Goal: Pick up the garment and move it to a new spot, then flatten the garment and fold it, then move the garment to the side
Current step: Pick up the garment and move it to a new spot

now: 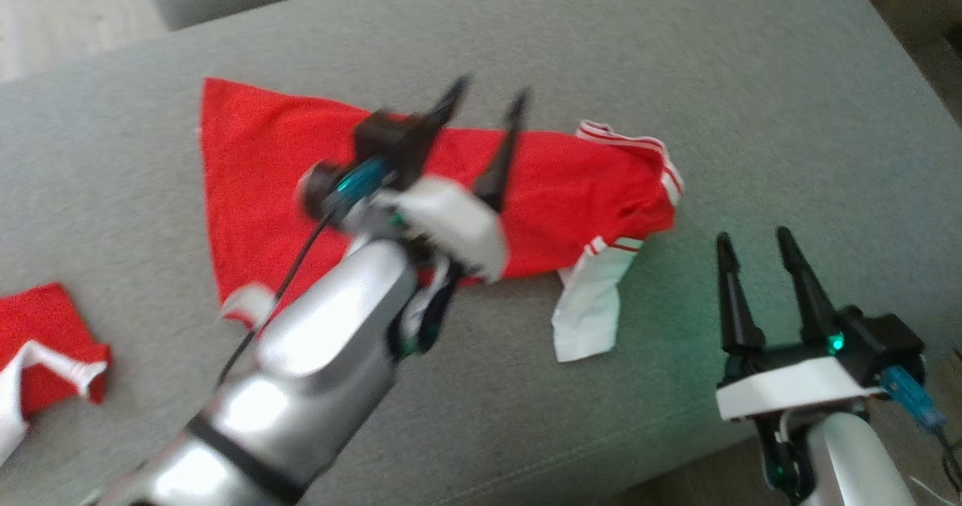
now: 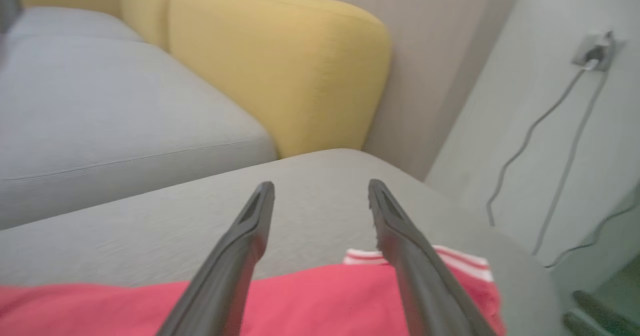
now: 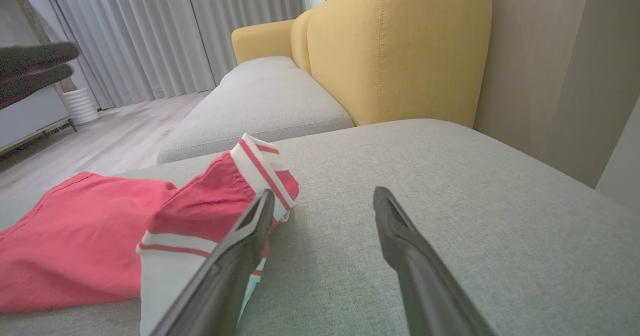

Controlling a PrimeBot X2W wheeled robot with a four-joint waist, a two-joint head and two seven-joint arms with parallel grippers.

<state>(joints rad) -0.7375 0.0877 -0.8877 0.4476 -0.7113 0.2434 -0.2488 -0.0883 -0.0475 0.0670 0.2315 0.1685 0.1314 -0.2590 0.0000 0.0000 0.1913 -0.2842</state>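
The garment [image 1: 571, 183] is a red shirt with white, red-striped sleeve trim, lying folded lengthwise across the grey cushion [image 1: 526, 32]. My left gripper [image 1: 488, 92] hovers over its middle, open, with nothing between the fingers; the red cloth [image 2: 310, 301] lies below the fingertips in the left wrist view. My right gripper [image 1: 751, 235] stands open to the right of the garment, a little off its white sleeve [image 1: 594, 303]. From the right wrist the red shirt [image 3: 80, 231] and its striped cuff [image 3: 260, 166] lie just left of the open fingers.
A second red and white cloth [image 1: 45, 348] lies at the cushion's left front edge. A yellow backrest [image 3: 395, 46] rises behind the grey seat [image 3: 260, 96]. A wall socket with cables [image 2: 595, 51] is off to the right. The cushion's front edge [image 1: 601, 461] runs near my right arm.
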